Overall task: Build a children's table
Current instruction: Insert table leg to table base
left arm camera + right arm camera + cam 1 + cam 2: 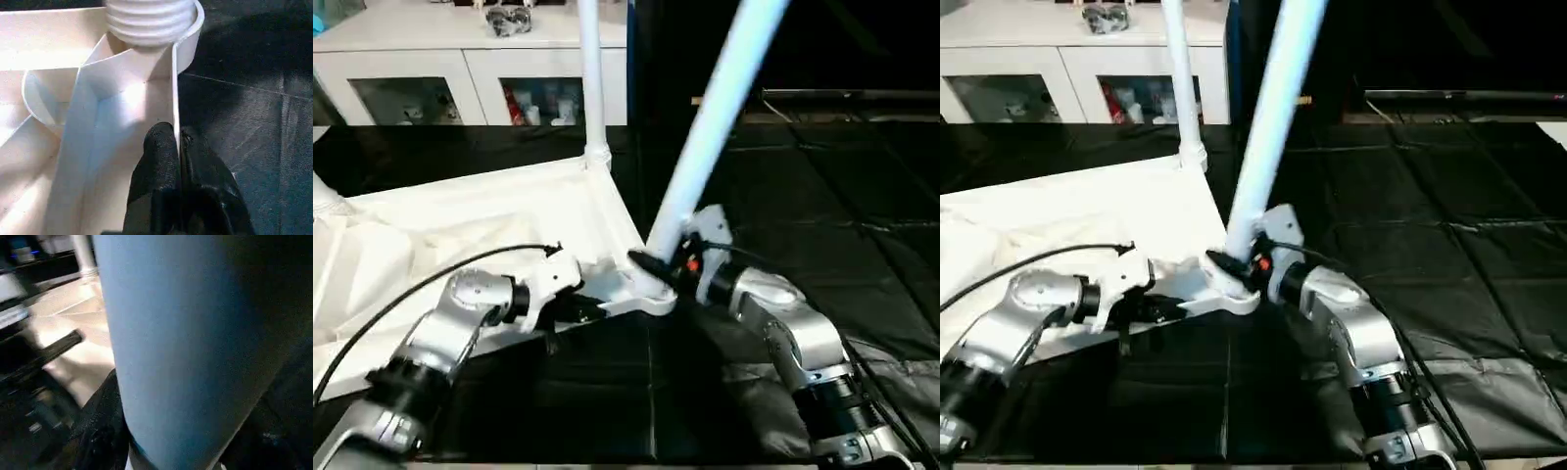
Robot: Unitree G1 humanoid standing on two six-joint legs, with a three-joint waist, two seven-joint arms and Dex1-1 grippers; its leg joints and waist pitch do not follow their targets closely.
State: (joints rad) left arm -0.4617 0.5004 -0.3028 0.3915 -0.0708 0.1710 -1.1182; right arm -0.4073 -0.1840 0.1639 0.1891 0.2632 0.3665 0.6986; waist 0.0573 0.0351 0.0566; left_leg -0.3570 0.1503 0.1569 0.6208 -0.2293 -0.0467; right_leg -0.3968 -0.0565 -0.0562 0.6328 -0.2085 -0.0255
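I see the leg (710, 127) tilted in its corner socket (651, 289) (right gripper (680, 257) holding it, left gripper (176, 161) pinching the tabletop's rim (174, 98)), so its threads may cross and jam.

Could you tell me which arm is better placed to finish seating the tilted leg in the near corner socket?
The right. Its gripper is already around the tilted leg just above the corner socket. The left gripper is shut on the tabletop's edge wall, steadying it.
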